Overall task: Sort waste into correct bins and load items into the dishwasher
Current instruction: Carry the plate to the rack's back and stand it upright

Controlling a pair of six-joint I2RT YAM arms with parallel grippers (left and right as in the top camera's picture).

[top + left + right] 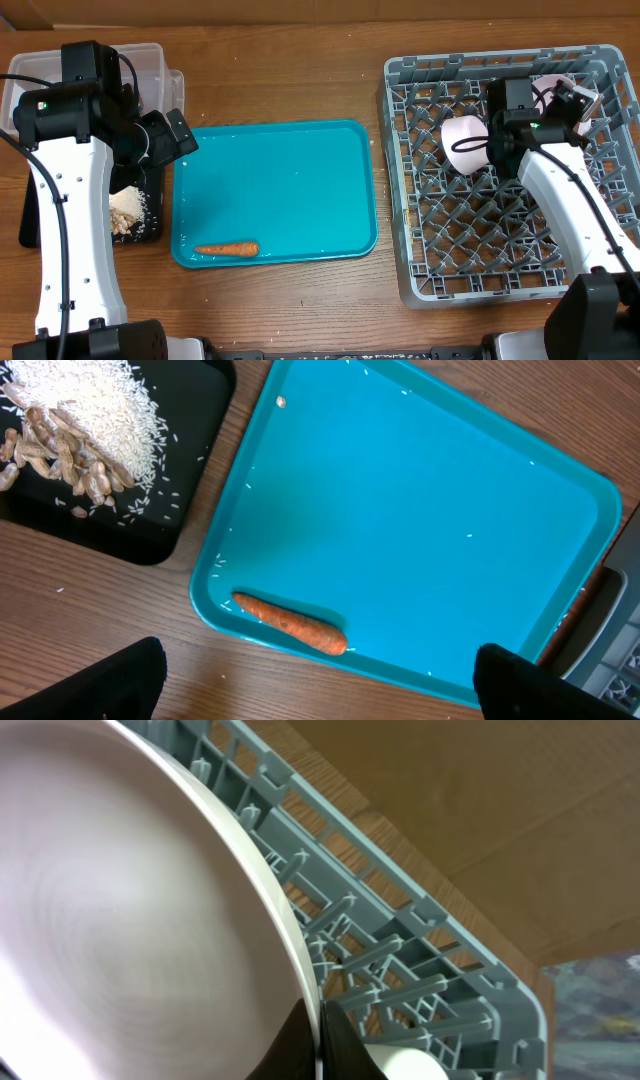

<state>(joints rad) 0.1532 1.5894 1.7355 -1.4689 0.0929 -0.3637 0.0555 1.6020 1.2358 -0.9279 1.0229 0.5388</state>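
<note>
Toward the dish rack's (396, 180) one o'clock, the right gripper (320, 1045) is pinched tight on a pinkish bowl's (463, 143) rim. The left gripper (168, 138) hangs spread wide and empty at the teal tray's (300, 170) ten-o'clock corner; the carrot (226, 249) lies at its seven o'clock.

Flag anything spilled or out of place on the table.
Stray rice grains are scattered across the teal tray and onto the table beside the black tray, away from the rice pile. One carrot lies alone on the teal tray.
</note>
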